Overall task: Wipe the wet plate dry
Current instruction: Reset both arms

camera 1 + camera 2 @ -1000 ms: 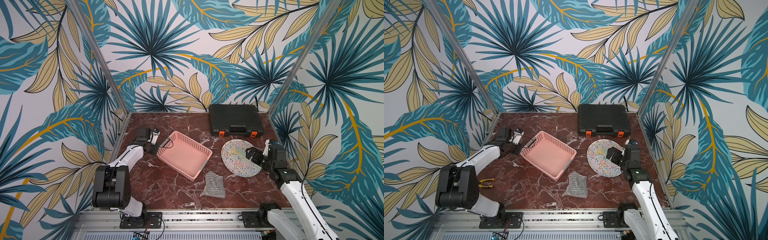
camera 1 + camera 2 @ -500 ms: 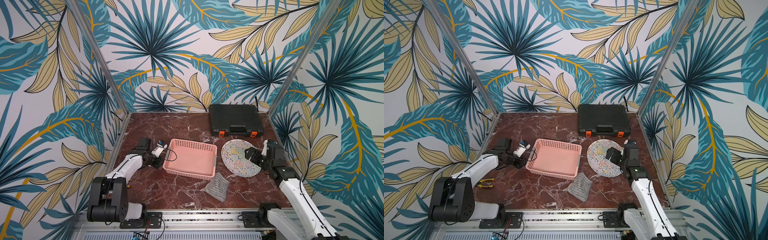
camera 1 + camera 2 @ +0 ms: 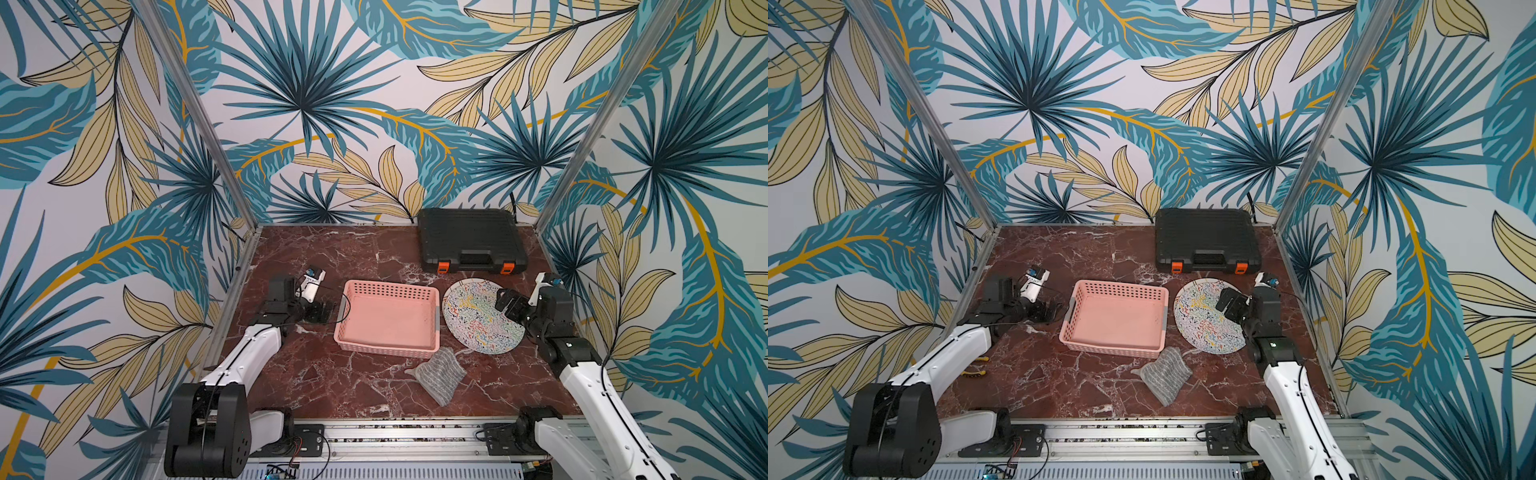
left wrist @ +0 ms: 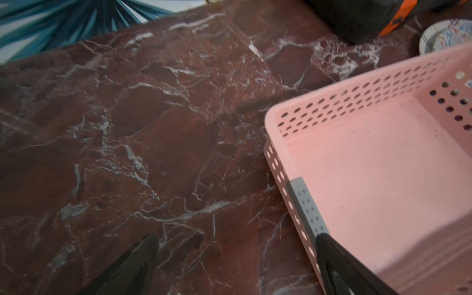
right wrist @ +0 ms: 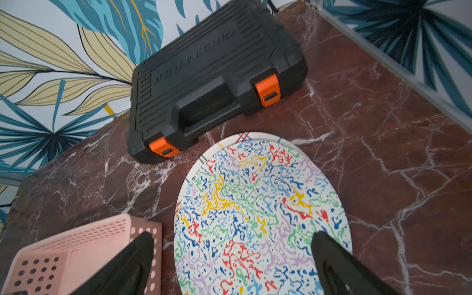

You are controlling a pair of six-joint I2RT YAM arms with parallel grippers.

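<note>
Our left gripper [image 4: 236, 238] stood open and empty beside the pink basket [image 3: 390, 286]. Our right gripper [image 5: 232, 237] hung open over the speckled plate [image 3: 473, 328] lying beside that basket, probably to steady it. The grey cloth [image 3: 440, 374] lay ungrasped nearby.

White shells are used for the long links of the left arm [image 3: 249, 353] and right arm [image 3: 590, 386]; joints and the bulky shoulder housing [image 3: 208, 428] are moulded in matt black; thin black cables are routed alongside; a small white camera [image 3: 312, 283] is mounted at each wrist; tapered black fingers [image 4: 138, 263] are fitted.
</note>
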